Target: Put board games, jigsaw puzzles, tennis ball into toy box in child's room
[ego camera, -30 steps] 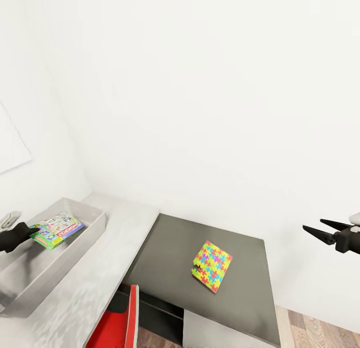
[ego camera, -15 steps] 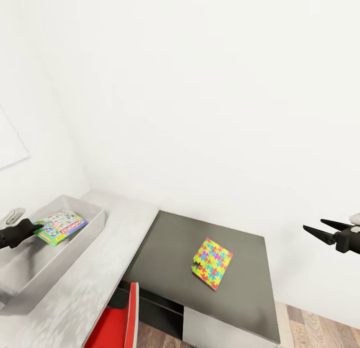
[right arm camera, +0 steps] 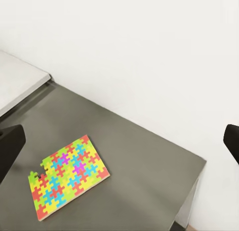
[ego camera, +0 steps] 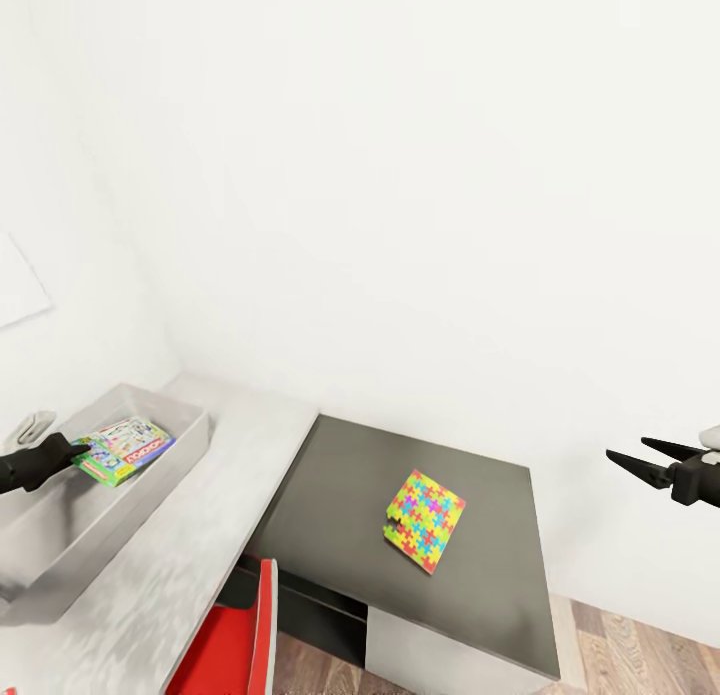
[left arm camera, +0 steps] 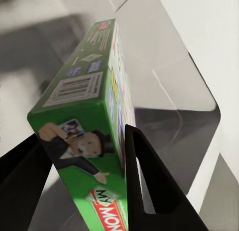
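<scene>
My left gripper (ego camera: pixel 72 452) is shut on a green board game box (ego camera: pixel 124 449), held over the grey toy box (ego camera: pixel 185 455) at the left. In the left wrist view the green board game box (left arm camera: pixel 92 131) sits clamped between the two black fingers (left arm camera: pixel 142 186), above the toy box floor (left arm camera: pixel 184 141). A multicoloured jigsaw puzzle (ego camera: pixel 424 520) lies flat on the dark grey table (ego camera: pixel 500 585); the puzzle (right arm camera: pixel 67 175) also shows in the right wrist view. My right gripper (ego camera: pixel 630 459) hangs open in the air to the right of that table.
The toy box rests on a light grey marbled counter (ego camera: pixel 215 535) that butts against the dark table. A red chair (ego camera: pixel 240 640) stands below the counter edge. White walls close in behind and left. Wooden floor (ego camera: pixel 640 655) shows at lower right.
The left gripper has carried the board game only very slightly right over the toy box. The view has shifted a little. The right gripper and the puzzle have stayed put.
</scene>
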Robot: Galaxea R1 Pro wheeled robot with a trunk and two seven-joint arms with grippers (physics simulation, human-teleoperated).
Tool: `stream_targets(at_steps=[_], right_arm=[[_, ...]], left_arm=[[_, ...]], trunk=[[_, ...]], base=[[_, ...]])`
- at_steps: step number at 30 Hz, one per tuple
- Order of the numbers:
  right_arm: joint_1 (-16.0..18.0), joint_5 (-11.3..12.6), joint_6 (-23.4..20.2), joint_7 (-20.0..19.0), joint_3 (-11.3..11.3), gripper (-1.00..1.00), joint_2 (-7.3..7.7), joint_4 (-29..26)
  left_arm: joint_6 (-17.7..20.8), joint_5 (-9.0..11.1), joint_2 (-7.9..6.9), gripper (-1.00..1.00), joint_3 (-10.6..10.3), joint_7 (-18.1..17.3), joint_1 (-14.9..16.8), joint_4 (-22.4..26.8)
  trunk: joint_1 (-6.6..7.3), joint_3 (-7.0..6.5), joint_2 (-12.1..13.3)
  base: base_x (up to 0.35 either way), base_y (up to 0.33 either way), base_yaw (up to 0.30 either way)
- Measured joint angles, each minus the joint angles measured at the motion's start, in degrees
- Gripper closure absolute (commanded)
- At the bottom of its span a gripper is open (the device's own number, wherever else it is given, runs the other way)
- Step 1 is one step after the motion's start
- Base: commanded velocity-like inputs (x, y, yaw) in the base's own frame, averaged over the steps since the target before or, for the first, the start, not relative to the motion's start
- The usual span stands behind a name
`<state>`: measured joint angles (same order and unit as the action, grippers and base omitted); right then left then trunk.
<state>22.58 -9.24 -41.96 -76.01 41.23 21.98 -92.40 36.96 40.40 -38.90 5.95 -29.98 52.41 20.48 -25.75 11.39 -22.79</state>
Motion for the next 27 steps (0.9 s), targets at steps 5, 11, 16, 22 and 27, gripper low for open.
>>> stream_targets(at_steps=[5, 11, 16, 22, 27], right_arm=[[0.0, 0.0, 0.0, 0.0, 0.0, -1.0, 0.0, 0.0], [0.0, 0.0, 0.0, 0.0, 0.0, -1.0, 0.0, 0.0], [-0.1, 0.0, 0.3, 0.0, -0.1, -1.0, -0.01, 0.0], [-0.1, 0.0, 0.4, 0.0, -0.1, -1.0, -0.04, 0.0], [-0.1, 0.0, 0.4, 0.0, -0.1, -1.0, -0.01, 0.0]], left_arm=[[-0.1, 0.0, -0.02, 1.0, 0.0, 0.0, 0.1, -0.1], [-0.1, 0.0, -0.1, 1.0, 0.1, 0.0, 0.2, -0.1], [-0.1, 0.0, -0.31, 1.0, 0.1, 0.0, 1.5, -0.1], [-0.1, 0.0, -0.39, 1.0, 0.1, 0.1, 2.6, -0.2], [-0.1, -1.4, -0.4, 1.0, 0.0, 0.1, 3.0, -0.2]], trunk=[[0.0, 0.46, 0.0], [0.0, 1.0, 0.0], [0.0, 1.46, 0.0], [0.0, 2.0, 0.0], [0.0, 2.46, 0.0]], base=[[0.0, 0.0, 0.0], [0.0, 0.0, 0.0], [0.0, 0.0, 0.0], [0.0, 0.0, 0.0], [0.0, 0.0, 0.0]])
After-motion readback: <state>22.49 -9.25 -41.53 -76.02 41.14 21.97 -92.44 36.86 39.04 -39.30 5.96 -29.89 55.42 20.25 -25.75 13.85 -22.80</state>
